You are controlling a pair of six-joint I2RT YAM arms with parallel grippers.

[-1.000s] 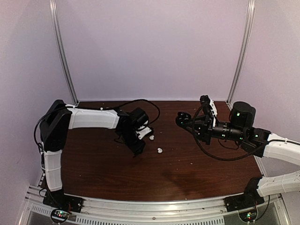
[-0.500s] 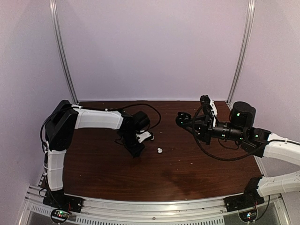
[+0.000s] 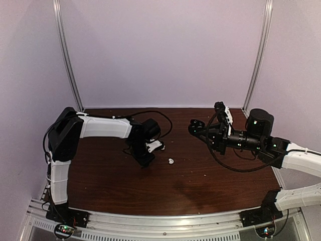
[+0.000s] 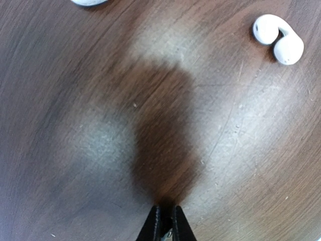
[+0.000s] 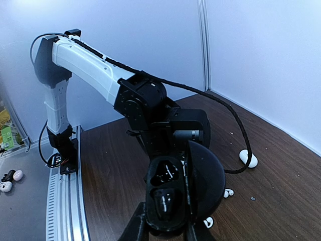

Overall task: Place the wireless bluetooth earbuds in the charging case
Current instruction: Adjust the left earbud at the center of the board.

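Left pincer (image 4: 166, 215) sits low over the desk (image 3: 200, 186), tips slightly apart with nothing between them. The nearest of the earbuds (image 4: 273, 40), glossy white and C-shaped, lies on the wood ahead of the tips and well off to one side in the left wrist view, apart from the pincer. A white sliver (image 4: 88, 1) shows at that view's top edge; I can't tell what it is.

Right pincer (image 5: 165, 228) is clamped on the charging case (image 5: 173, 198): black, round, lid hinged open, raised off the desk with its two sockets facing the wrist camera. The sockets are dark and I can't tell whether either is filled. Beyond the case, on the desk, are a white bud (image 5: 228, 192) and a second white bud (image 5: 208, 222).

My read: the step in hand is the pick of a white bud by the left arm, not yet begun.

How I'd run it:
- Spread the fingers before travelling, not over the bud.
- Shift sideways until the bud is centred between the tips.
- Turn the wrist so the pads close across the narrow waist, not along its length.
- Descend until the tips nearly touch the wood, then close softly. It looks slick and rounded, likely to squirt out.
- Hold the case steady, sockets tilted upward for the hand-in.

Writing: none legible. I see no brand on the case, buds or arms. A green-and-yellow packet (image 5: 6, 134) at the edge of the right wrist view carries print too small to read.
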